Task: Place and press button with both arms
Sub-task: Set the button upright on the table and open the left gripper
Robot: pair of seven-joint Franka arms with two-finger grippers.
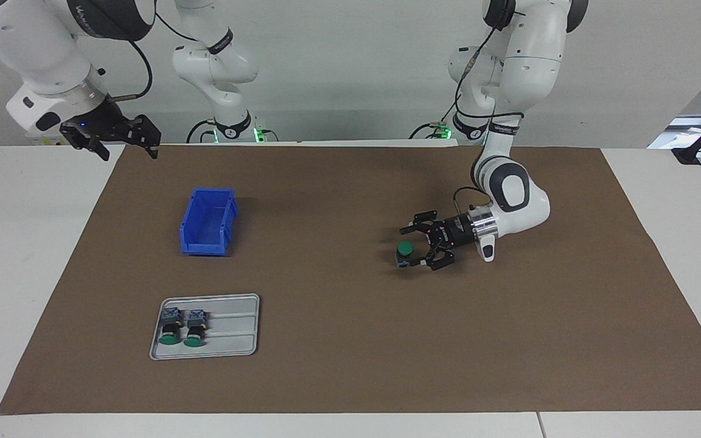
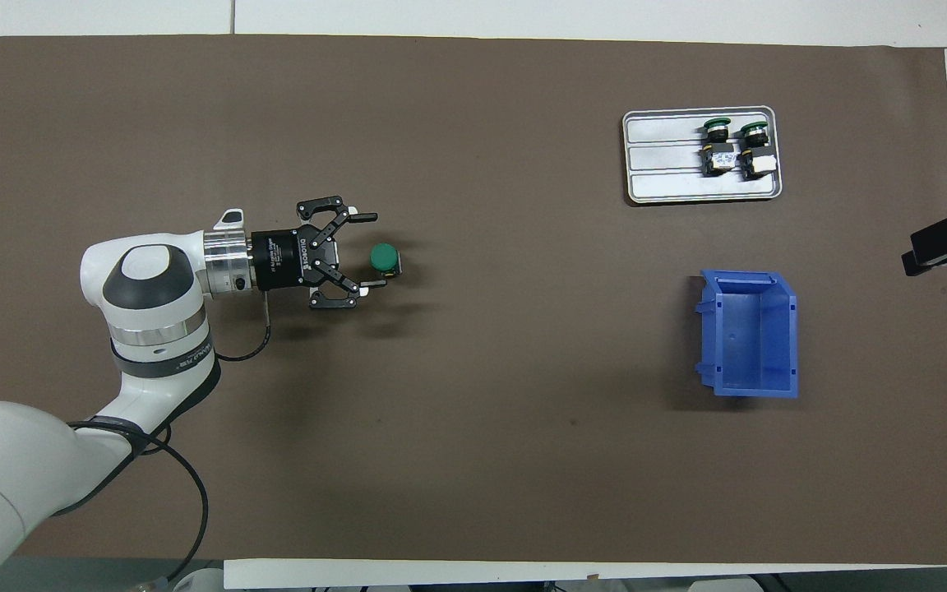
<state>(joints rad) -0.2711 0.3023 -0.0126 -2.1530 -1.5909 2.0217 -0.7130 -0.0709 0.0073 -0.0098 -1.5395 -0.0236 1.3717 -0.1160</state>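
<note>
Item 1. My right end effector (image 1: 124,141), black, two-fingered, fingers apart and holding nothing; it hangs over the edge of the surface at the right arm's end, close to the robots. This arm waits.

Item 2. Open blue plastic bin (image 1: 207,221), standing on the brown paper-covered surface (image 1: 350,365), toward the right arm's end.

Item 3. My left end effector (image 1: 418,248), black, two-fingered, laid nearly level just above the brown cover, fingers spread wide on either side of the button without clamping it.

Item 4. The button (image 1: 404,253): small push-button switch, round green cap up, black collar, grey-blue block body. It stands upright on the surface between those spread fingers, toward the left arm's end.

Item 5. Shallow grey ribbed tray (image 1: 235,353), farthest from the robots, carrying two like switches lying on their sides.

Step in hand, as I judge it: placing is done. Next call: draw my left end effector clear without knocking the switch, then press the green cap squarely from above.
</note>
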